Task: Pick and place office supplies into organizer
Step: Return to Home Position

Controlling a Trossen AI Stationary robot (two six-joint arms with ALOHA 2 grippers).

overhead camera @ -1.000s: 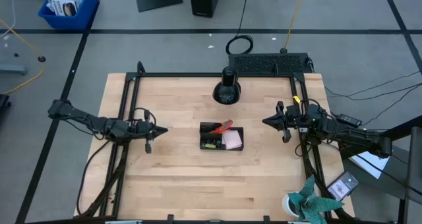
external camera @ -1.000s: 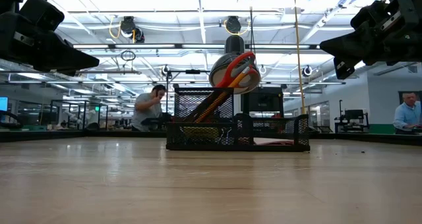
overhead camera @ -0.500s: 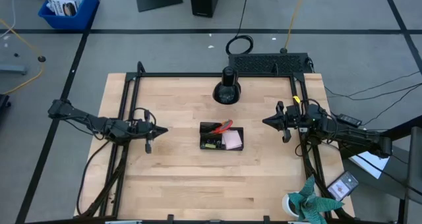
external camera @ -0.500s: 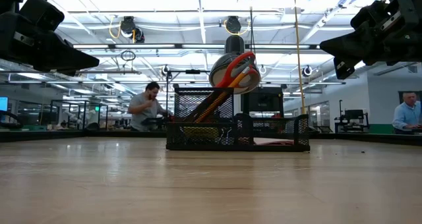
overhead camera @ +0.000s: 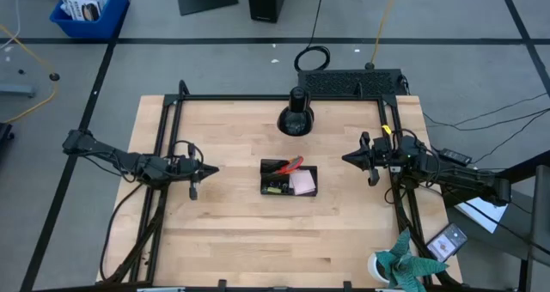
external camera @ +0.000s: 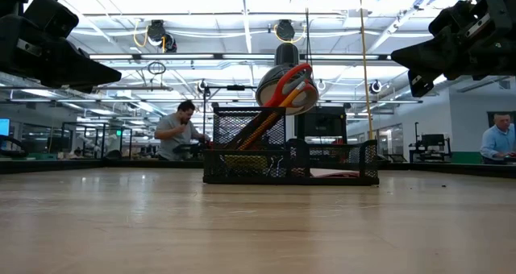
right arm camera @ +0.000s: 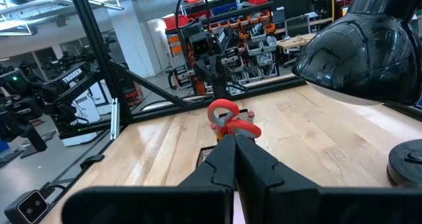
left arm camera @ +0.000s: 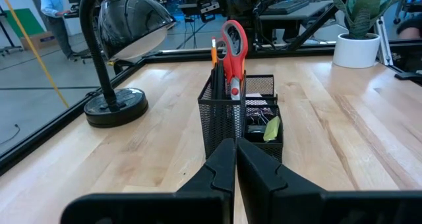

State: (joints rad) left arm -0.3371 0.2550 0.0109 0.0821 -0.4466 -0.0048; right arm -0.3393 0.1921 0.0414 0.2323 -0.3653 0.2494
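Observation:
The black mesh organizer [overhead camera: 289, 179] stands on the table's middle. Red-handled scissors [left arm camera: 233, 46] and orange pencils [left arm camera: 213, 55] stand upright in its tall cup; the scissors' handles [external camera: 292, 85] lean out over its rim. The pink sticky-note pad [overhead camera: 302, 182] and a small yellow-green piece [left arm camera: 271, 128] lie in its low compartments. My left gripper [overhead camera: 213, 168] hovers left of the organizer, shut and empty. My right gripper [overhead camera: 345, 159] hovers right of it, shut and empty. Both point at the organizer.
A black desk lamp [overhead camera: 295, 117] stands on its round base beyond the organizer, near the far edge. A potted plant [overhead camera: 402, 264] and a phone-like item [overhead camera: 447, 240] sit at the near right corner. Bare wood [overhead camera: 241, 232] lies in front of the organizer. People show in the room behind.

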